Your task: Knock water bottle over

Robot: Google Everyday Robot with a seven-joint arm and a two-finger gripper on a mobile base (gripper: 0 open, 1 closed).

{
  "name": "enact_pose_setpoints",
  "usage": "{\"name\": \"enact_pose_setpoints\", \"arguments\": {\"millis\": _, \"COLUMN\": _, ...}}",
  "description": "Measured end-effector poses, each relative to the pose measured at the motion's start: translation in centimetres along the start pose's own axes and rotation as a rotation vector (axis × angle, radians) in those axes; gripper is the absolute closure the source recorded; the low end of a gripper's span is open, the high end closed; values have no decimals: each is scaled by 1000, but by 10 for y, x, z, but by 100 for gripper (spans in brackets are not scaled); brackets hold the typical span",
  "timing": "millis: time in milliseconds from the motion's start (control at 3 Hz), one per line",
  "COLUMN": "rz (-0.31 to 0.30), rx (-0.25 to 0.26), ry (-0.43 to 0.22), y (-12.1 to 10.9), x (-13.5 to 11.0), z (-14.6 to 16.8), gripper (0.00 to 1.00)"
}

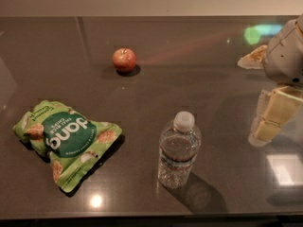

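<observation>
arm [285,51] comes in from the right edge of the view, grey rounded housing up top, angled down toward the table [203,74]. gripper [270,122] hangs below it, pale yellow blocky segmented pads w/ a light tip low over the tabletop, right of the water bottle [179,150] and apart from it, no contact. whether gripper is open or closed: can't tell from this angle, not holding anything visible. water bottle stands upright front-center on the table, long axis vertical, white screw cap pointing up and slightly toward cam, clear ribbed plastic, thin dark label band around the middle, soft shadow falling to its lower right. table is dark grey, smooth and glossy, w/ light reflections on it. green chip bag [66,138] lies flat at left, crinkled foil-type pouch, round dark green logo w/ white lettering upside down, well left of the bottle. red apple [124,59] sits farther back, left of center, round, small, well apart from bottle and bag. bottle is nearer the gripper than either the bag or the apple.
</observation>
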State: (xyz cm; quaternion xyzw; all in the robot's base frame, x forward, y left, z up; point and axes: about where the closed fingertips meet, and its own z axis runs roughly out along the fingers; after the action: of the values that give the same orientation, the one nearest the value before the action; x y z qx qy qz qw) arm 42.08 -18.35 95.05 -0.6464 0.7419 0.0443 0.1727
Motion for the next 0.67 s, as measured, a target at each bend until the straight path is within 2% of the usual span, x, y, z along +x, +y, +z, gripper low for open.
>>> {"name": "enact_pose_setpoints", "arguments": {"millis": 333, "rz": -36, "rx": -87, "ry": -112, "y": 26, "x": -14, "z": 23, "gripper": 0}}
{"name": "enact_pose_setpoints", "arguments": {"millis": 667, "rz": -79, "rx": -181, "ry": -267, "y": 50, "x": -40, "z": 44, "gripper": 0}}
